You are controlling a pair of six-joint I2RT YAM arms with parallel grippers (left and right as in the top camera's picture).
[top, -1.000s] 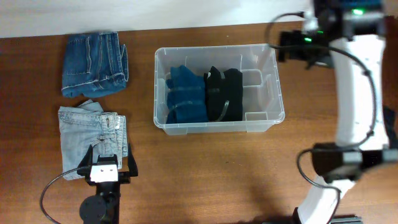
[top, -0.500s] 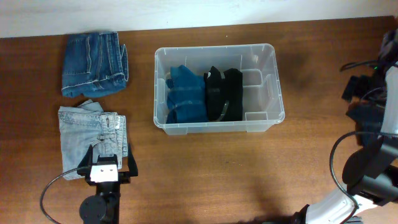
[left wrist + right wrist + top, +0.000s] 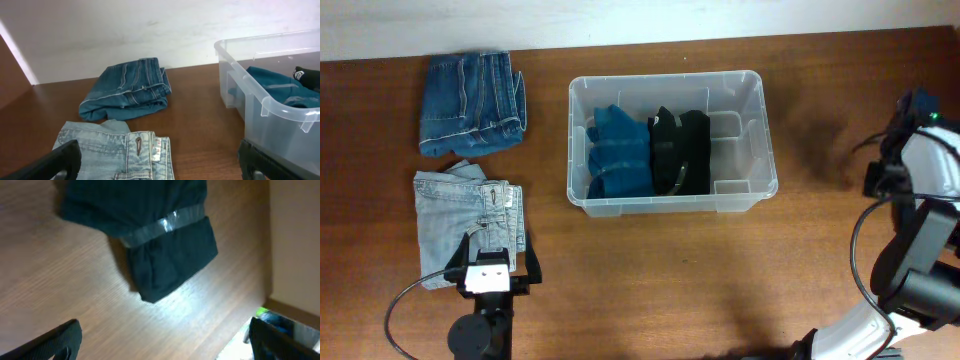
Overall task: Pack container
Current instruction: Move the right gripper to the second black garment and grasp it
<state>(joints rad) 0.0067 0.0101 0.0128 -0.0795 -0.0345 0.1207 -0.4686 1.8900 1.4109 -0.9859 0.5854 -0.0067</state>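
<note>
The clear container [image 3: 762, 112] stands mid-table and holds a folded blue garment [image 3: 618, 152] and a black garment [image 3: 680, 150]; its near corner also shows in the left wrist view [image 3: 280, 107]. Folded dark blue jeans [image 3: 470, 103] lie at the far left. Light blue jeans [image 3: 460, 215] lie in front of them. My left gripper [image 3: 490, 262] is open and empty over the near edge of the light jeans [image 3: 95, 150]. My right arm [image 3: 925, 150] is at the table's right edge. My right gripper [image 3: 165, 347] is open and empty above bare wood, near a dark folded cloth [image 3: 150, 240].
The dark cloth in the right wrist view has a shiny band across it and does not show in the overhead view. A pale wall [image 3: 150, 30] runs behind the table. The table's right edge [image 3: 267, 255] lies close to my right gripper.
My right arm has swung from behind the container's far right corner out to the table's right edge. The left arm and the clothes have not moved.
</note>
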